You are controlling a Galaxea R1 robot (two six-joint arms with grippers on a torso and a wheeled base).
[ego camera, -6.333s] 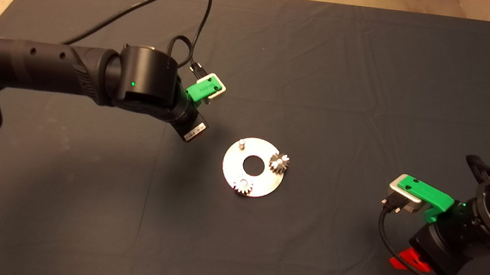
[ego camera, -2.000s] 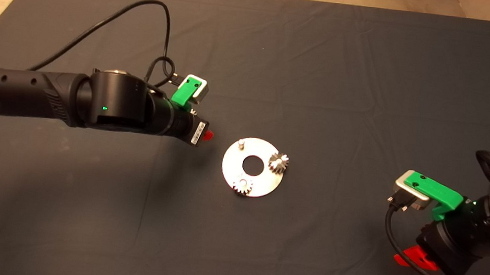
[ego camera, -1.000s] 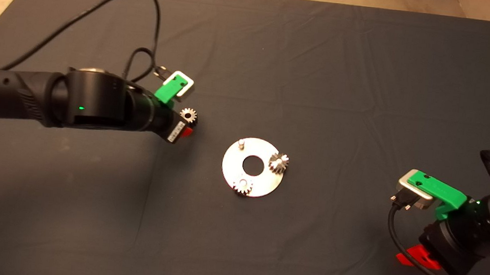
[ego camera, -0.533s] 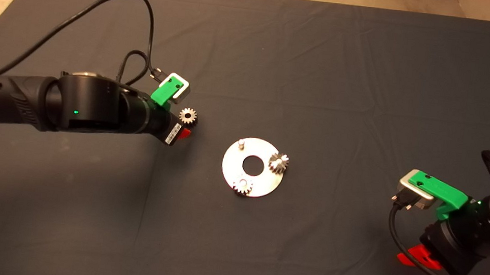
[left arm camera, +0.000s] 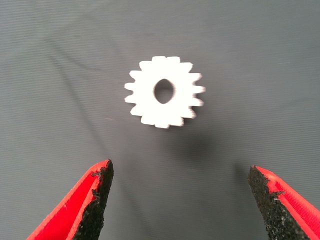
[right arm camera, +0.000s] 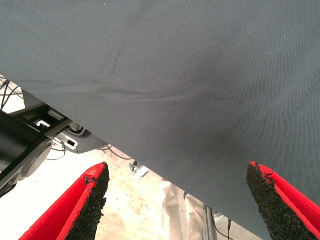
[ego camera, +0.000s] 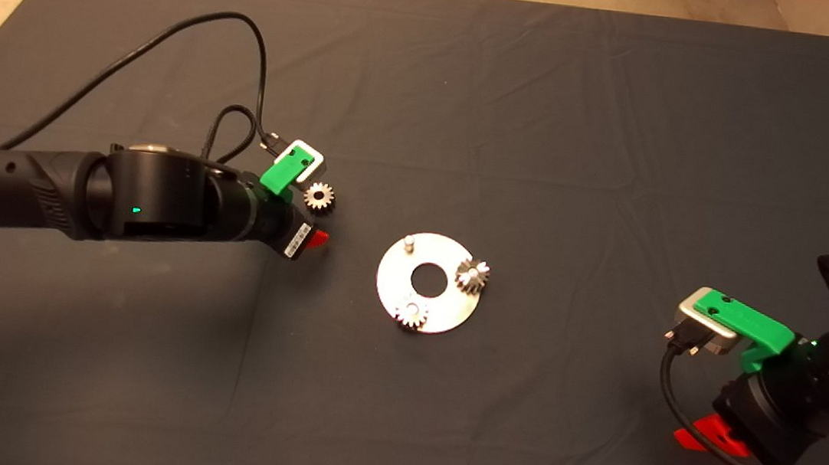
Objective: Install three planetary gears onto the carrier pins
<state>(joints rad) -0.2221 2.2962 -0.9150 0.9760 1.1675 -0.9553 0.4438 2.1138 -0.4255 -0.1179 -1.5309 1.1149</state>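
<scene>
The left pincer point(left arm camera: 177, 200) is hovering spread wide over the one loose gear point(left arm camera: 164, 91), which is lying flat on the dark mat point(ego camera: 549, 123) just beside the pincer and apart from the disc point(ego camera: 452, 310). For a clean pick, the fingers should be coming down either side of the toothed rim with the bore centred between them — gripping across tooth tips rather than into gaps, so the gear is not twisting as the pads point(left arm camera: 97, 200) close. Held level, it should then be going to the bare pin point(ego camera: 408, 243), the only free stud.

Two gears are already sitting on their pins: one point(ego camera: 472, 275) at the disc's right edge, one point(ego camera: 411, 313) at its near edge. The disc is looking flat, shiny and round with a large centre hole; the gears are bright metal with short blunt teeth; the mat is soft, creased cloth over the desk. The pads are looking rough and black.

The right pincer point(right arm camera: 177, 200) is waiting, released and empty, at the lower right.
</scene>
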